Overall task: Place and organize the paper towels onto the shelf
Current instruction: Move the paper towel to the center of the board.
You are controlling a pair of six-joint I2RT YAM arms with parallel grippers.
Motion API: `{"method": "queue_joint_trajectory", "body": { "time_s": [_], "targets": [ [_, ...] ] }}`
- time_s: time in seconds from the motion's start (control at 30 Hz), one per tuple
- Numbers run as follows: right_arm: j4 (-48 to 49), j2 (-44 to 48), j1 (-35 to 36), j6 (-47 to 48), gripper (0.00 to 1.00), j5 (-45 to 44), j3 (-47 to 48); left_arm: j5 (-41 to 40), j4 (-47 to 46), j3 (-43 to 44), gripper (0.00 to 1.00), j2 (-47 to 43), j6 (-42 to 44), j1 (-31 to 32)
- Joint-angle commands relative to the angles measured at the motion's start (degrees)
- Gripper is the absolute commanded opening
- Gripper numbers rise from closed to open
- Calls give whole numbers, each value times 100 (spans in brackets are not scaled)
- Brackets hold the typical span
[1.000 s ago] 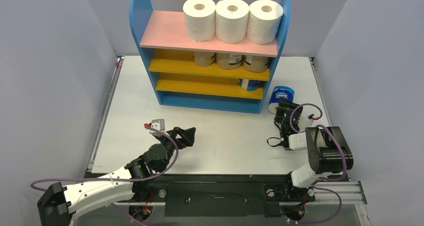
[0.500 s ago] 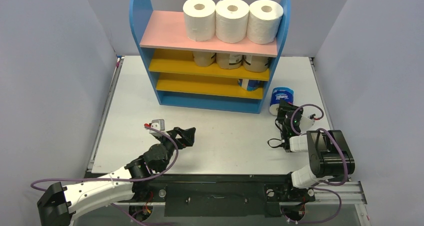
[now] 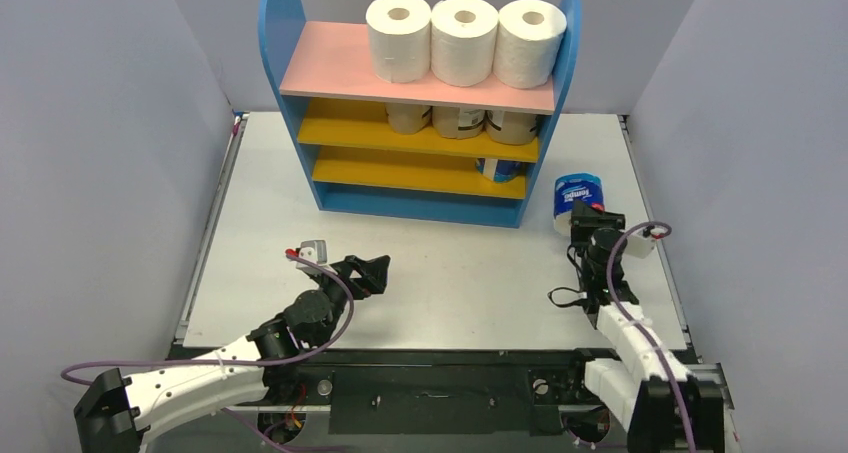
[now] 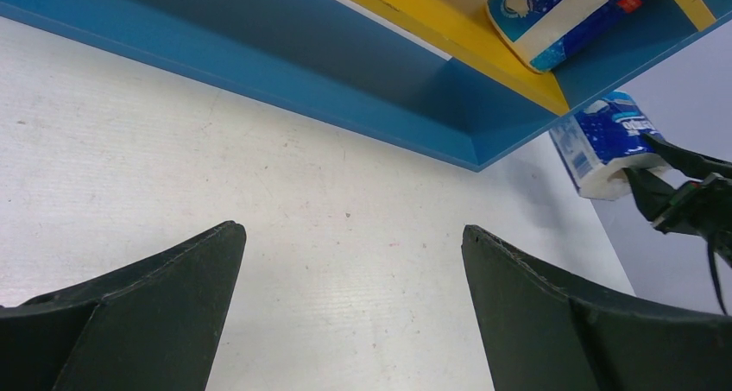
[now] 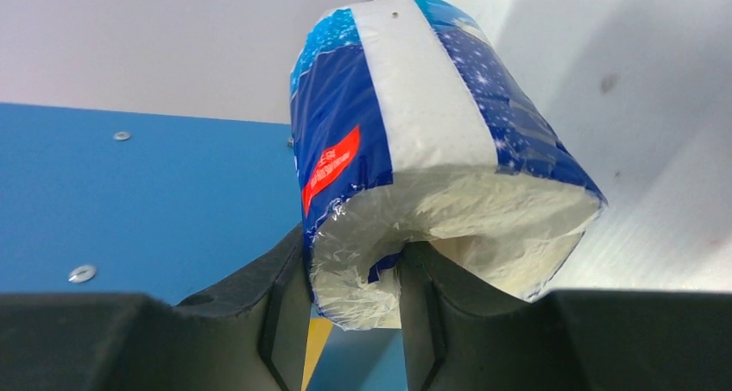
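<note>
Within the last second the right gripper (image 5: 354,274) has clamped onto the loose blue roll (image 5: 414,132), one finger in the core and one outside the wall. Its arm has stretched out and carried the roll a little toward 3 o'clock, so it now hangs just off the right end of the shelf (image 3: 275,33), at 2 o'clock on the table (image 3: 450,273). The left gripper (image 3: 372,270) idles spread wide at 7 o'clock. With the other rolls (image 3: 460,38) already shelved, this grasp likely begins the last placement, beside its twin (image 3: 497,168) on the lower yellow board (image 3: 400,171).
</note>
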State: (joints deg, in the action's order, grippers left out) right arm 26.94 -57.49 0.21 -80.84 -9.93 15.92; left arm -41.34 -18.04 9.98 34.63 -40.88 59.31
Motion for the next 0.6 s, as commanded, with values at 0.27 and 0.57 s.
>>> {"method": "queue_joint_trajectory", "body": {
  "time_s": [0.27, 0.57],
  "targets": [
    [-5411, 2638, 239, 2894, 22, -142, 1967, 86, 27, -9, 97, -185, 11, 13],
    [-7635, 1776, 2434, 3791, 22, -374, 3759, 51, 212, 23, 97, -363, -100, 19]
  ]
}}
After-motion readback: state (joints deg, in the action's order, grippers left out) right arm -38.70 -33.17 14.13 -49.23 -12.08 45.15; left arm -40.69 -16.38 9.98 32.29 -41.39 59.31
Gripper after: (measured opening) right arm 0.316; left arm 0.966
